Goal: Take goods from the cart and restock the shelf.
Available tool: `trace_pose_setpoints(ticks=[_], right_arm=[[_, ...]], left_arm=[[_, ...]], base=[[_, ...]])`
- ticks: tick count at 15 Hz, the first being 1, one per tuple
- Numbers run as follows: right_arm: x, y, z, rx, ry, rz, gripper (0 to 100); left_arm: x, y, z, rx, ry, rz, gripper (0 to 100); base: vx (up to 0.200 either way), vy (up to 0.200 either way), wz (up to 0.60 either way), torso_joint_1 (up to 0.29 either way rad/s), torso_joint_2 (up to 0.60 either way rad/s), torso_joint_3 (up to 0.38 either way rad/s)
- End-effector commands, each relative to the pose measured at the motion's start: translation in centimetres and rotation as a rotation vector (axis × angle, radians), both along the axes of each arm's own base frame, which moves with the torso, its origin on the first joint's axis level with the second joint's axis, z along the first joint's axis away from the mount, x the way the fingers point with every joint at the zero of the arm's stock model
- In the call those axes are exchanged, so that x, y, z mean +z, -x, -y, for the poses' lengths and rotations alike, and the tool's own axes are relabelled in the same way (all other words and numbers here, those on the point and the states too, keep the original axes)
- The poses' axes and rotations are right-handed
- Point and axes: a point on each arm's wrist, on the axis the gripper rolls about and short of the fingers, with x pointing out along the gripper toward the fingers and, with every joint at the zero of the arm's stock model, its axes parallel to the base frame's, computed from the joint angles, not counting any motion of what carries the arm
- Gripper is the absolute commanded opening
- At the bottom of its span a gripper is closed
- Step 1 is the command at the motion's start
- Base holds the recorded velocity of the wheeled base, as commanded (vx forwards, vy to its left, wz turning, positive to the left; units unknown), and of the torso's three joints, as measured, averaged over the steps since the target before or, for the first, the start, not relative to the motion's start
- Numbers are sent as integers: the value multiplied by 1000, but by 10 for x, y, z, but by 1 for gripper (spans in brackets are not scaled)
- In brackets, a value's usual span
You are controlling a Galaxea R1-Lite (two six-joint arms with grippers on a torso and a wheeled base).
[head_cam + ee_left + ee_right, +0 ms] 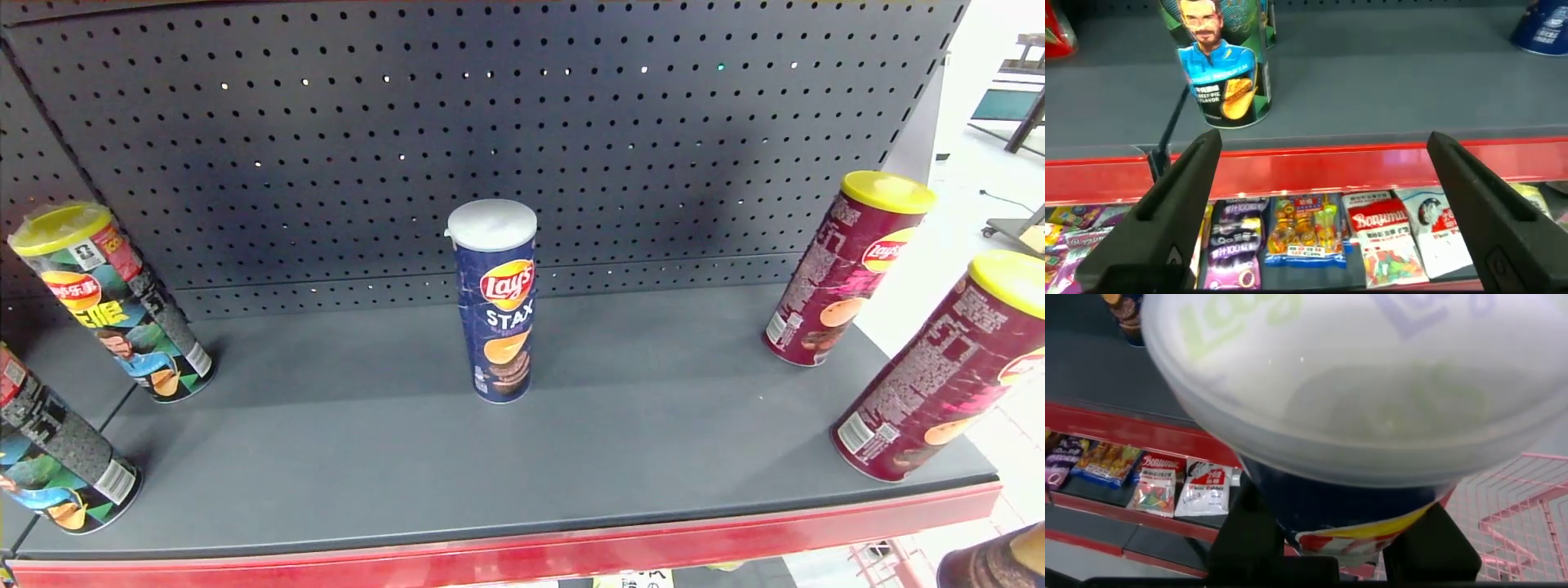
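A blue chip can (495,302) with a white lid stands upright mid-shelf on the dark grey shelf board (653,433). Two maroon cans with yellow lids (845,269) (939,371) stand at the right end, and two green-patterned cans (114,306) (53,457) at the left end. My right gripper (1339,543) is shut on a dark blue can (1355,392) with a translucent white lid, held below the shelf's right front corner; its end shows in the head view (992,559). My left gripper (1323,143) is open and holds nothing, just before the red shelf edge (1315,163) below a green-patterned can (1221,65).
A perforated back panel (490,139) closes the shelf behind. Wide bare board lies on both sides of the middle can. Snack bags (1306,233) fill the lower shelf. The pink wire cart (1519,514) is beside the held can.
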Motion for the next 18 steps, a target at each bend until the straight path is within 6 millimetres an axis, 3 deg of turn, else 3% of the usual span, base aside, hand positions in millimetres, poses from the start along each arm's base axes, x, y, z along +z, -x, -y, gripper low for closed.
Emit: trace_pose_setpoints(ticks=[1,9,13,14,15,16,17,18], right_arm=[[-4,5,1,25,-6,22,0],[1,1,-3,133,-11,-3,0],[30,-13,-7,185,-14,-10,0],[32,-17,-8,187,-13,-24,0],[31,-18,-8,193,-12,-31,0],[27,-18,-8,203,-11,-42,0],[24,-17,-8,222,-10,-46,0],[25,-17,-8,239,-10,-42,0]], left_arm=[[0,0,1,-58,-2,0,100],[1,0,2,-108,-54,6,100],[1,0,2,-111,-57,6,100],[15,3,3,-148,-63,51,100],[58,-1,4,-190,-38,49,100],[119,-24,5,-224,49,13,100],[137,-37,7,-355,15,1,100],[135,-50,11,-473,-36,-52,100]], base=[[0,0,0,0,0,0],[0,0,0,0,0,0],[0,0,0,0,0,0],[0,0,0,0,0,0],[0,0,0,0,0,0],[0,0,0,0,0,0],[0,0,0,0,0,0],[0,0,0,0,0,0]])
